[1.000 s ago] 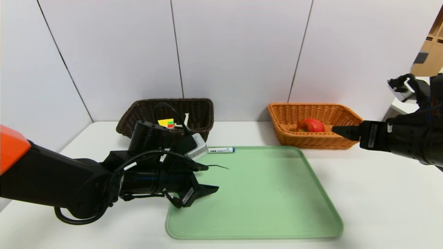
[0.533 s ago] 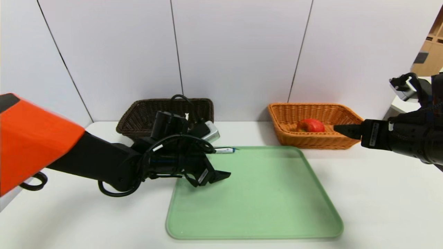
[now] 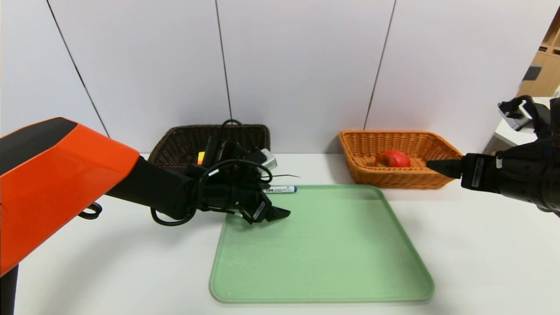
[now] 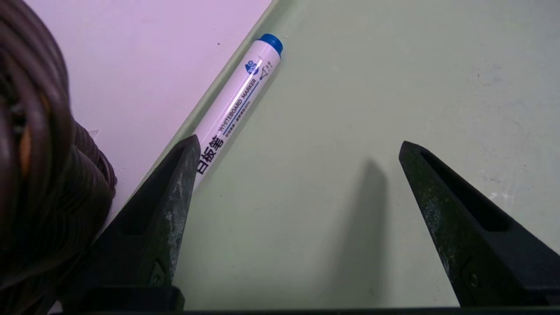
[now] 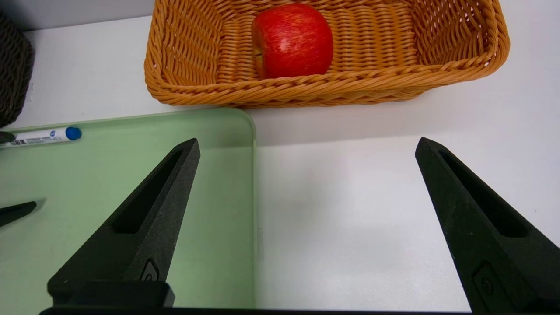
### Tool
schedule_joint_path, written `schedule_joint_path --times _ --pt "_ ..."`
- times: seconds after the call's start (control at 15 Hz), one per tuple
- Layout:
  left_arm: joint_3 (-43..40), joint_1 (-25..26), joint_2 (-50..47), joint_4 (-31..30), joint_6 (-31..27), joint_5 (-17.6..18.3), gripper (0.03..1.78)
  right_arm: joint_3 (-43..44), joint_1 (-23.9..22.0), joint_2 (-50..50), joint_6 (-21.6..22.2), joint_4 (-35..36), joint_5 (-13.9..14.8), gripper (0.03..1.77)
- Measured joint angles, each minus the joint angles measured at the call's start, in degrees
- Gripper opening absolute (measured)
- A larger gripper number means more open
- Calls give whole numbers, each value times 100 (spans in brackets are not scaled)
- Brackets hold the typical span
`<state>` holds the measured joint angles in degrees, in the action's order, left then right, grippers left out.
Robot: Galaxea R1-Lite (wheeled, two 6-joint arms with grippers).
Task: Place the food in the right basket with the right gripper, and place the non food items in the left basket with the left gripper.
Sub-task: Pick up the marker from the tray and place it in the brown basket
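A white whiteboard marker with a blue cap (image 3: 280, 189) (image 4: 238, 103) (image 5: 41, 136) lies along the far left rim of the green tray (image 3: 323, 262). My left gripper (image 3: 275, 205) (image 4: 298, 141) hovers low over that corner, open and empty, with one fingertip (image 4: 186, 162) just beside the marker's near end. A red apple (image 3: 392, 158) (image 5: 292, 40) sits in the orange right basket (image 3: 393, 181) (image 5: 328, 85). In front of that basket, above the table, my right gripper (image 3: 431, 165) (image 5: 308, 141) is held open and empty. The dark brown left basket (image 3: 183, 140) stands behind my left arm.
A coloured cube (image 3: 201, 157) shows partly inside the dark basket, mostly hidden by my left wrist. The rest of the green tray (image 4: 350, 87) (image 5: 109, 153) is bare. White wall panels stand close behind both baskets, on a white table (image 3: 481, 245).
My left arm has swung forward over the tray's far left corner toward the marker, and its jaws have widened. The right gripper has drifted slightly rightward.
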<state>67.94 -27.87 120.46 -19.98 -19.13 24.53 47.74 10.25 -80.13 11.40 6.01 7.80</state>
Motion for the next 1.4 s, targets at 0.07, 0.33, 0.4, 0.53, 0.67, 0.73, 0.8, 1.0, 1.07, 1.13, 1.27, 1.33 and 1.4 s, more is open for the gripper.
schedule_joint_path --times 0.07,0.33,0.4,0.53,0.67,0.73,0.8,1.0,1.07,1.13,1.27,1.33,1.4 --pt "6 1 -4 4 41 -5 162 -22 -6 1 1 0 -12 170" --pt "24 11 -66 -9 113 -6 165 -133 0 50 1 0 -21 170" --pt "28 9 -96 -13 119 -9 166 -157 0 63 0 0 -20 170" --pt "28 1 -141 -7 119 -11 167 -182 0 96 0 -1 -23 170" --pt "22 1 -139 -5 129 -13 167 -207 0 144 -2 -1 -30 170" --pt "20 0 -135 -2 149 -15 167 -218 -2 161 -2 -1 -63 170" --pt "20 0 -130 -5 157 -15 167 -227 -4 177 -2 0 -91 170" --pt "17 9 -100 -24 166 -13 169 -290 -9 238 -5 -1 -105 170" --pt "17 9 -91 -22 168 -15 169 -299 -9 251 -5 0 -105 170" --pt "17 9 -78 -20 168 -13 169 -306 -9 265 -2 0 -106 170" --pt "17 9 -45 -33 174 -13 169 -308 -9 277 -2 0 -105 170" --pt "17 12 -33 -35 171 -13 169 -308 -9 284 -2 0 -106 170" --pt "17 22 -15 -33 171 -15 169 -310 -9 286 -7 0 -106 170"
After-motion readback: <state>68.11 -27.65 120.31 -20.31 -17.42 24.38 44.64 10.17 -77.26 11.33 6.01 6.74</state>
